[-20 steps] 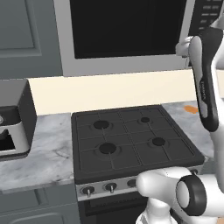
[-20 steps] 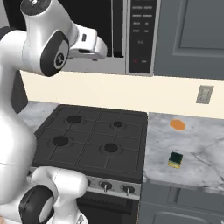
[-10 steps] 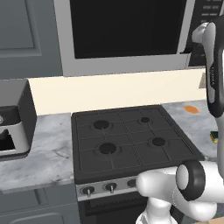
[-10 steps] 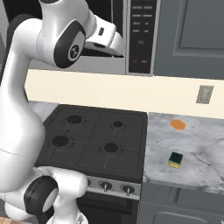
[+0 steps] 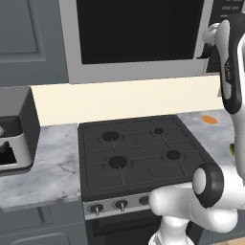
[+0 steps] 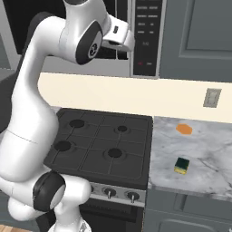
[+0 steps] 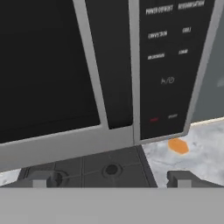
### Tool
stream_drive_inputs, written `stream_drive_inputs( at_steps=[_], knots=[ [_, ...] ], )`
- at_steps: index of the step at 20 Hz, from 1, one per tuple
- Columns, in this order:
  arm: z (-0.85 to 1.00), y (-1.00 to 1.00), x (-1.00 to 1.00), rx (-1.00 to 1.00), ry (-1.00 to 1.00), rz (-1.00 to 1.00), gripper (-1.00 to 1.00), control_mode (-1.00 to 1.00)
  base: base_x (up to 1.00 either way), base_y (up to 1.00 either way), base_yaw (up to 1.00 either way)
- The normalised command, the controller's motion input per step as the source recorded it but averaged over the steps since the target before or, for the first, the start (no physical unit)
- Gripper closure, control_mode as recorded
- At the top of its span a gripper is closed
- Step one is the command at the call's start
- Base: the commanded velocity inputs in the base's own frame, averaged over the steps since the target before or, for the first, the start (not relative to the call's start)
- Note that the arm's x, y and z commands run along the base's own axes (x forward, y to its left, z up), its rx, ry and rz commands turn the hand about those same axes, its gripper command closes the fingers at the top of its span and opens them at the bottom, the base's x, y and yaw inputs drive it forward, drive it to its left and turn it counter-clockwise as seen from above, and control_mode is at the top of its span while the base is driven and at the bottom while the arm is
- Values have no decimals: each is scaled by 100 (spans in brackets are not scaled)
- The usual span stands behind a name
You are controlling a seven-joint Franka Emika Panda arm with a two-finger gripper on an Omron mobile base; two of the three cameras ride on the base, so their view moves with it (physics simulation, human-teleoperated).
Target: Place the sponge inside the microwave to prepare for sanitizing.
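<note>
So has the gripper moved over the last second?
Yes. In the right base view the gripper has swung right, toward the microwave's button panel, jaws open. The sponge lies on the counter.

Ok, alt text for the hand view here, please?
Close on the shut microwave: black glass door, black button panel to its right. Below sit stove burners and a flat orange piece on the marble counter. The hand is open, empty.
</note>
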Motion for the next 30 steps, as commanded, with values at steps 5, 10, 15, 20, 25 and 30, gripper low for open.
stream_drive_inputs(
  at_steps=[5, 10, 15, 20, 25, 30],
  knots=[
    [6, -19, 59, -11, -1, 11, -100, -100, 0, 0, 0],
    [14, -9, 19, -12, -7, 3, -100, -100, 0, 0, 0],
    [4, 0, 15, -6, -11, 0, -100, -100, 0, 0, 0],
    [-7, 0, 30, 0, -1, 0, -100, -100, 0, 0, 0],
    [0, 0, 35, 0, 0, 0, -100, -100, 0, 0, 0],
    [0, 0, 27, 0, 0, 0, -100, -100, 0, 0, 0]
  ],
)
